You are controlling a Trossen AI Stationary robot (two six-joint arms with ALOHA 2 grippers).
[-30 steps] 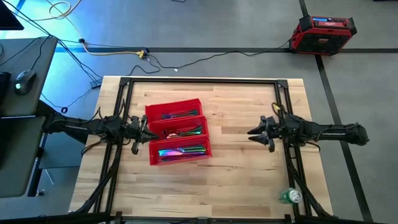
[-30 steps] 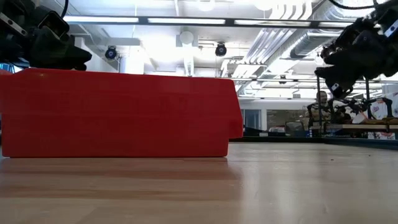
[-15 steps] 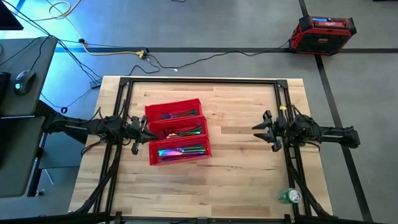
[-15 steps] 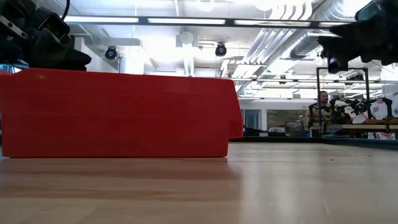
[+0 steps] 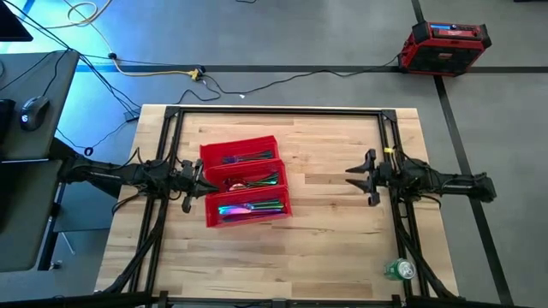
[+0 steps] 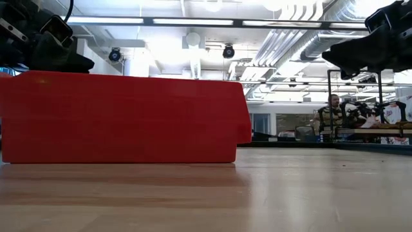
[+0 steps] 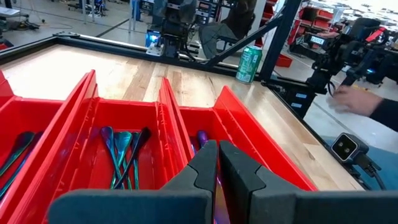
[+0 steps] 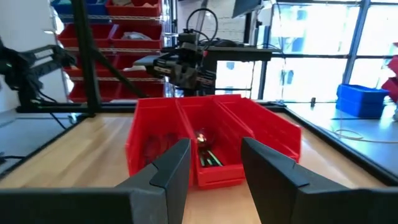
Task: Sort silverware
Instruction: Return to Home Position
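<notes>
The wooden table (image 5: 334, 239) carries the red tray (image 5: 238, 143), which sits a little askew, its three long compartments lying side by side. Everything else I place from that tray.

The left gripper (image 5: 199, 180) hangs just beside the tray's left end, about level with the wall between the middle and nearest compartments. Its fingers (image 7: 202, 165) are pressed together with nothing between them. The right gripper (image 5: 353, 177) is well apart from the tray, out past its right end and raised above the wood. Its fingers (image 8: 171, 165) are partly open and empty, and they point back toward the tray.

The silverware (image 5: 253, 208) all lies inside the tray, lengthwise in the compartments. There are purple-blue pieces in the far one, green and gold in the middle, and a rainbow bunch in the nearest (quite a colourful lot).

A green can (image 5: 398, 270) stands far off from the tray, beyond the right gripper and toward the table's near edge.
</notes>
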